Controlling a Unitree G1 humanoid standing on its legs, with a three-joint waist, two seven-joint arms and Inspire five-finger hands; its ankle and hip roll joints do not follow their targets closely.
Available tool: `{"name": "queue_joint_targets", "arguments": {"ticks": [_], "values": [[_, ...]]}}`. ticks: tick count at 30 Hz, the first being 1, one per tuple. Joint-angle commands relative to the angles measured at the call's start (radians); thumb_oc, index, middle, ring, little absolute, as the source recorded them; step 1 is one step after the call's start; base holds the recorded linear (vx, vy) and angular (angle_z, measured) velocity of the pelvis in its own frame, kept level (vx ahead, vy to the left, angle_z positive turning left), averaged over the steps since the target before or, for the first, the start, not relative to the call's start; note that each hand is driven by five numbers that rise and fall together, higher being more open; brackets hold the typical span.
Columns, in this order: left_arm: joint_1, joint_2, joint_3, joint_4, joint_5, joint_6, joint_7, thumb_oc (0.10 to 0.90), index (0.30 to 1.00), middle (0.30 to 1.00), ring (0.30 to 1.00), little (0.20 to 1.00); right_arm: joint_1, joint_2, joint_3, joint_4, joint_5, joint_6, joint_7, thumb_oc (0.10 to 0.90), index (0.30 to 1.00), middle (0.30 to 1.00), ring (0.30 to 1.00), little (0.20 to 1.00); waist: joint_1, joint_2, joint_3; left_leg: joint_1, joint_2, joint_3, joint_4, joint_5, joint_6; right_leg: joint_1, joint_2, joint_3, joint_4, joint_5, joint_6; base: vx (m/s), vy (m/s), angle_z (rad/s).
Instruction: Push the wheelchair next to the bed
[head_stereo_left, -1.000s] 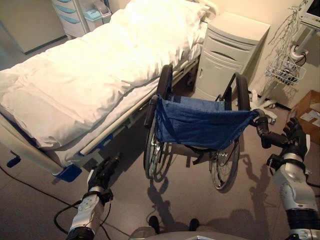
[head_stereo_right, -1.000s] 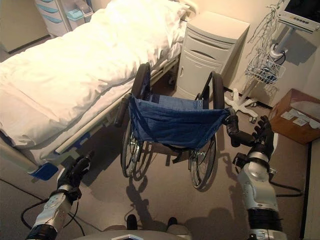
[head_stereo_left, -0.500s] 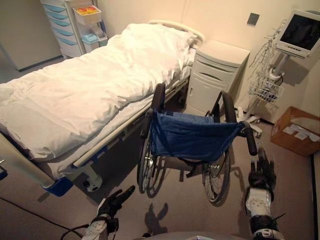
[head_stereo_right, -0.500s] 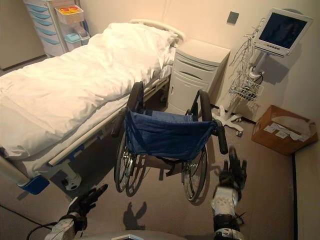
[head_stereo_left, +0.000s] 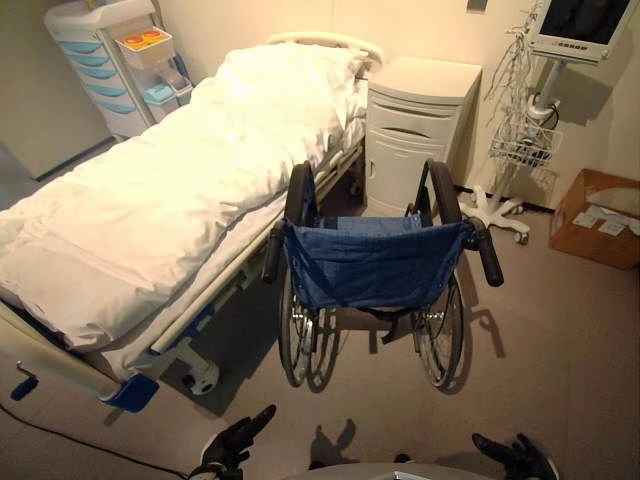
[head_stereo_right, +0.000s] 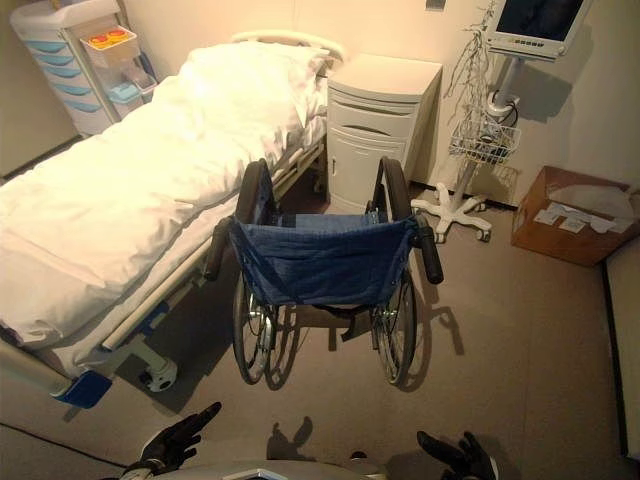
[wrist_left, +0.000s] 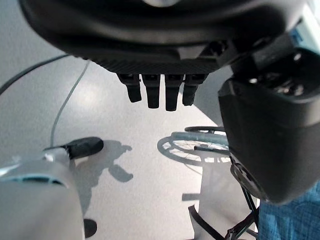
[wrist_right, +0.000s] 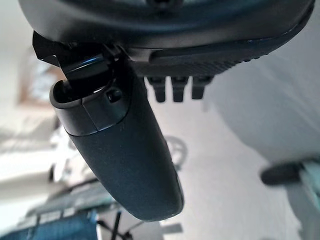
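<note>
The wheelchair (head_stereo_left: 372, 265) with its blue cloth back stands on the floor right beside the bed (head_stereo_left: 160, 200), its back toward me, its black push handles (head_stereo_left: 488, 257) free. The bed carries a white cover and a pillow at the far end. Both my hands hang low near the bottom of the eye views, well short of the chair. My left hand (head_stereo_left: 236, 445) is open with straight fingers. My right hand (head_stereo_left: 515, 457) is open too, apart from the right handle. In the left wrist view a chair wheel (wrist_left: 200, 145) shows past the fingers (wrist_left: 155, 92).
A white bedside cabinet (head_stereo_left: 420, 125) stands beyond the chair by the wall. A monitor stand with a wire basket (head_stereo_left: 525, 140) and a cardboard box (head_stereo_left: 598, 205) sit to the right. A drawer cart (head_stereo_left: 115, 65) stands at the far left. Bare floor lies around me.
My right hand has let go of the right push handle and dropped low; my left hand has dropped too. The camera has pulled back and the chair now stands farther off.
</note>
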Motion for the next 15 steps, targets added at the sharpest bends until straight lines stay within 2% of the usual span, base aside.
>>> {"name": "queue_joint_targets", "arguments": {"ticks": [1, 2, 3, 4, 5, 8, 13, 15], "values": [[-0.073, 0.017, 0.035, -0.020, 0.010, -0.066, 0.000, 0.800, 0.900, 0.900, 0.900, 0.900, -0.086, -0.029, 0.034, 0.003, -0.129, -0.009, -0.051, 0.800, 0.900, 0.900, 0.900, 0.900, 0.014, 0.012, 0.029, 0.030, -0.033, 0.005, 0.035, -0.088, -0.025, -0.004, 0.054, -0.043, 0.052, -0.025, -0.005, 0.00, 0.000, 0.00], [-0.074, 0.015, 0.032, -0.017, 0.008, -0.065, -0.003, 0.800, 0.900, 0.900, 0.900, 0.900, -0.086, -0.027, 0.049, 0.026, -0.162, 0.002, -0.044, 0.800, 0.900, 0.900, 0.900, 0.900, 0.014, 0.012, 0.030, 0.030, -0.032, 0.004, 0.036, -0.089, -0.025, -0.002, 0.054, -0.045, 0.052, -0.027, -0.005, 0.00, 0.000, 0.00], [-0.082, 0.010, 0.022, -0.005, 0.013, -0.046, -0.016, 0.800, 0.900, 0.900, 0.900, 0.900, -0.087, -0.016, 0.085, 0.079, -0.180, 0.054, 0.022, 0.800, 0.900, 0.900, 0.900, 0.900, 0.017, 0.010, 0.030, 0.033, -0.031, 0.001, 0.037, -0.090, -0.024, 0.002, 0.054, -0.047, 0.052, -0.028, -0.007, 0.00, 0.000, 0.00], [-0.082, 0.010, 0.023, -0.005, 0.013, -0.046, -0.016, 0.800, 0.900, 0.900, 0.900, 0.900, -0.087, -0.016, 0.085, 0.079, -0.179, 0.054, 0.023, 0.800, 0.900, 0.900, 0.900, 0.900, 0.017, 0.010, 0.030, 0.033, -0.031, 0.000, 0.037, -0.091, -0.024, 0.001, 0.054, -0.047, 0.052, -0.028, -0.007, 0.00, 0.000, 0.00], [-0.089, 0.003, 0.016, 0.005, 0.021, -0.028, -0.031, 0.800, 0.900, 0.900, 0.900, 0.900, -0.091, -0.005, 0.101, 0.112, -0.158, 0.110, 0.098, 0.800, 0.900, 0.900, 0.900, 0.900, 0.020, 0.010, 0.030, 0.032, -0.031, -0.003, 0.038, -0.091, -0.025, 0.004, 0.055, -0.048, 0.052, -0.029, -0.009, 0.00, 0.000, 0.00], [-0.101, -0.009, -0.003, 0.030, 0.047, -0.009, -0.068, 0.800, 0.900, 0.900, 0.900, 0.900, -0.100, 0.019, 0.139, 0.161, -0.140, 0.181, 0.246, 0.800, 0.900, 0.900, 0.900, 0.900, 0.025, 0.009, 0.029, 0.032, -0.031, -0.012, 0.041, -0.089, -0.026, 0.010, 0.055, -0.051, 0.050, -0.031, -0.013, 0.00, -0.003, 0.03], [-0.112, -0.023, -0.024, 0.056, 0.051, 0.000, -0.078, 0.800, 0.900, 0.900, 0.900, 0.900, -0.112, 0.036, 0.175, 0.190, -0.104, 0.227, 0.330, 0.800, 0.900, 0.900, 0.900, 0.900, 0.027, 0.013, 0.025, 0.033, -0.031, -0.021, 0.044, -0.089, -0.028, 0.014, 0.058, -0.051, 0.056, -0.037, -0.015, 0.00, 0.000, 0.08], [-0.109, -0.031, -0.027, 0.057, 0.050, -0.012, -0.087, 0.800, 0.900, 0.900, 0.900, 0.900, -0.115, 0.040, 0.181, 0.195, -0.127, 0.221, 0.334, 0.800, 0.900, 0.900, 0.900, 0.900, 0.028, 0.015, 0.025, 0.034, -0.032, -0.023, 0.044, -0.090, -0.027, 0.014, 0.058, -0.052, 0.059, -0.040, -0.016, 0.00, 0.004, 0.06]]}}
